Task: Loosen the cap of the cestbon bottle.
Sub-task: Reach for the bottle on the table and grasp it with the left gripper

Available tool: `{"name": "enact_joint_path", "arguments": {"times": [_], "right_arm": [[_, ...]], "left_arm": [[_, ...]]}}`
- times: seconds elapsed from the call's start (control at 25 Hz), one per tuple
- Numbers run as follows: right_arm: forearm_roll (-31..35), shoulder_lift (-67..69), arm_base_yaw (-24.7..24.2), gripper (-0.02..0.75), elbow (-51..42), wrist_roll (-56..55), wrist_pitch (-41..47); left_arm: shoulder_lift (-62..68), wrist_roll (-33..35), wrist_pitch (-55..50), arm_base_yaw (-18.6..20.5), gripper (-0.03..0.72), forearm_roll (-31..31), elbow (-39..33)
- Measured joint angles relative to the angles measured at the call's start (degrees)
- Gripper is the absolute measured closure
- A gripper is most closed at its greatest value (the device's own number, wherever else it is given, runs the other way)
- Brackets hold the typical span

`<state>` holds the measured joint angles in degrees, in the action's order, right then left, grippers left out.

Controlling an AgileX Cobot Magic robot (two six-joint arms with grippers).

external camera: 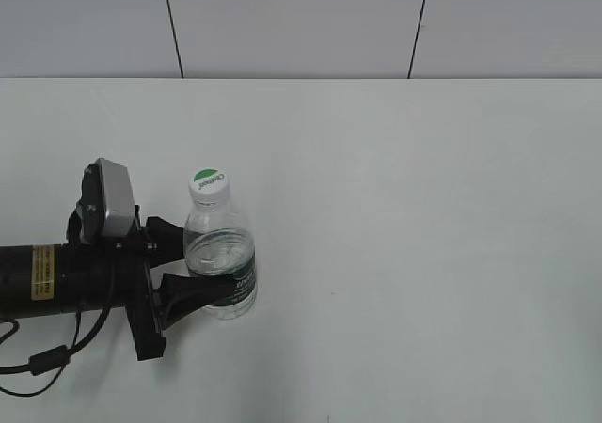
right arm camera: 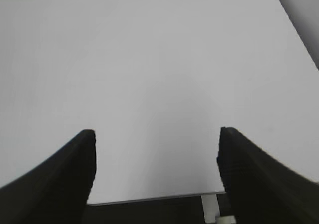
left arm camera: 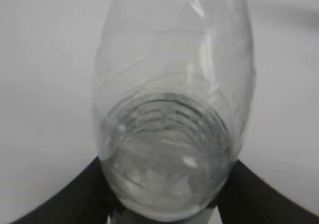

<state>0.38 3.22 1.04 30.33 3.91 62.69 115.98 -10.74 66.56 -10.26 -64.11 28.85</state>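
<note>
Cestbon bottle (external camera: 221,258) stood upright on the white table (external camera: 423,207), near-left part of the scene, cap (external camera: 209,184) on top w/ green half-circle showing, apparently seated on the neck.

Near side: left arm came in horizontally from the left edge, low over the table. Left gripper (external camera: 188,271) had one finger on the near side of the bottle's lower body & one on the far side, at about label height, pressed against it. Left wrist view agreed: clear ribbed body filled the frame, dark fingers (left arm camera: 75,196) hugging both flanks. Judged clamped on the bottle, prob. to anchor it so a twist at the cap wouldn't spin the whole thing. Low grip left neck & cap free from above.

Right gripper (right arm camera: 157,159) not seen in exterior view; its wrist view showed jaws spread wide, nothing between, only bare table below. Bottle not in that view, so it looked well apart from it.

Farther back: table bare to the wall, grey panels (external camera: 292,23) w/ dark seams behind.

Est. stage: bottle secured, cap not yet touched. Next needs right gripper over the cap, closing on it, then turning.
</note>
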Motion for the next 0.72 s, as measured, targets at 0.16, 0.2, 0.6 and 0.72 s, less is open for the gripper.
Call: {"name": "enact_joint_path", "arguments": {"times": [0.16,0.2,0.6,0.72], "right_arm": [[0.00,8.44,0.00,0.155,2.01,0.00,0.00],[0.00,11.02,0.00,0.155,2.68,0.00,0.00],[2.70,34.56,0.00,0.287,11.85,0.00,-0.04],[3.49,40.47,0.00,0.351,15.64,0.00,0.44]], "left_arm": [[0.00,0.00,0.02,0.00,0.317,-0.28,0.00],[0.00,0.00,0.07,0.00,0.317,-0.28,0.00],[0.00,0.00,0.07,0.00,0.318,-0.33,0.00],[0.00,0.00,0.09,0.00,0.318,-0.39,0.00]]}}
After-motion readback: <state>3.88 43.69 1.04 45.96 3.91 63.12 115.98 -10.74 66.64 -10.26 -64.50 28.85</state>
